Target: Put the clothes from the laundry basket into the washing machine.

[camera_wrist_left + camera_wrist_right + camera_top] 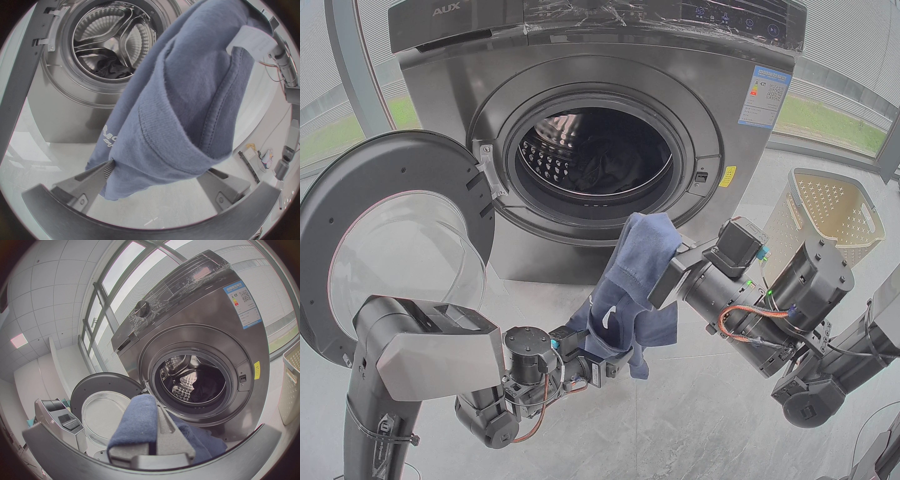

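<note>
right end effector (674,261) clamping garment (637,281), washer (700,94) open

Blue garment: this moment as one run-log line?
item: blue fleece garment, held up before grey front-load washer | right gripper: shut on it | left gripper: open, under hem | round door: open | drum: dark clothes inside

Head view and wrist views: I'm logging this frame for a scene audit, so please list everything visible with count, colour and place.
washing machine: one, grey, centre, facing the robot
door: one, dark rim with clear glass, swung open on the robot's left
clothes: dark pile, count unclear, inside the drum
garment: one, blue, hanging before the opening
laundry basket: one, beige, on the floor right of the machine
floor: grey tiles
right hand: shut on the garment's top
left hand: open, garment's lower part between its fingers
</note>
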Robot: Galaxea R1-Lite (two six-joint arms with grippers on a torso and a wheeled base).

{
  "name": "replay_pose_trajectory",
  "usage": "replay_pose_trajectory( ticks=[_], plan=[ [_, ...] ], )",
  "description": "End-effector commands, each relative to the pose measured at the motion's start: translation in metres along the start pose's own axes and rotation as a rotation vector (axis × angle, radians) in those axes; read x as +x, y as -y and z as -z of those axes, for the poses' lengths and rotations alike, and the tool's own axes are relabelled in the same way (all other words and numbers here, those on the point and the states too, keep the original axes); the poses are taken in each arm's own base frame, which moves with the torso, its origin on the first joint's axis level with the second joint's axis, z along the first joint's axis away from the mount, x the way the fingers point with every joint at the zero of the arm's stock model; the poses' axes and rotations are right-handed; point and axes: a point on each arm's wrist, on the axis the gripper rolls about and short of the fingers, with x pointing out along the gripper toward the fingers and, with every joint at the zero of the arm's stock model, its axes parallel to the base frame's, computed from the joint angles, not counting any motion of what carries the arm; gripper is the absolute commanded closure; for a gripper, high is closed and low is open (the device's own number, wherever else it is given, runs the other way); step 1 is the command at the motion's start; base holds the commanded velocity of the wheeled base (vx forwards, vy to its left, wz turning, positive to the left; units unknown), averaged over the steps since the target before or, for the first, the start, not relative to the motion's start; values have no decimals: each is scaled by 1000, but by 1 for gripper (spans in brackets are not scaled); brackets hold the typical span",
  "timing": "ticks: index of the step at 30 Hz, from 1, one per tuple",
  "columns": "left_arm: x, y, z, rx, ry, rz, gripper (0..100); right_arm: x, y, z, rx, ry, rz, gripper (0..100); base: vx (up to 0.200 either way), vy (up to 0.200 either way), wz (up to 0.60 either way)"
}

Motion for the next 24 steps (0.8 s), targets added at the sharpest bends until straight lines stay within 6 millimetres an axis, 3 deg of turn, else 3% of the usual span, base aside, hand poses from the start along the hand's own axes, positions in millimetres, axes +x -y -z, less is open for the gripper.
replay_pose_trajectory(
  ticks=[1,11,13,17,19,21,22,24],
  plan=[
    [8,-3,1,-2,21,-31,100,0,-1,1,1,-2,-2,100,0,0,0],
    [4,-1,-12,-1,59,-48,100,-1,3,0,4,-1,8,100,0,0,0],
    [-8,3,-26,-2,76,-44,100,-2,7,-1,0,-1,20,100,0,0,0],
    [-54,8,-59,-1,107,-36,100,-6,30,-5,-26,-1,85,100,0,0,0],
    [-82,6,-68,1,101,-40,100,-13,36,-6,-33,-6,98,100,0,0,0],
    [-92,6,-71,5,99,-34,100,-15,37,-6,-33,-13,102,100,0,0,0],
    [-113,4,-75,20,93,-28,100,-21,41,-7,-32,-25,113,100,0,0,0],
    [-135,-2,-84,25,117,-34,100,-31,43,-8,-10,-44,111,100,0,0,0]
  ],
)
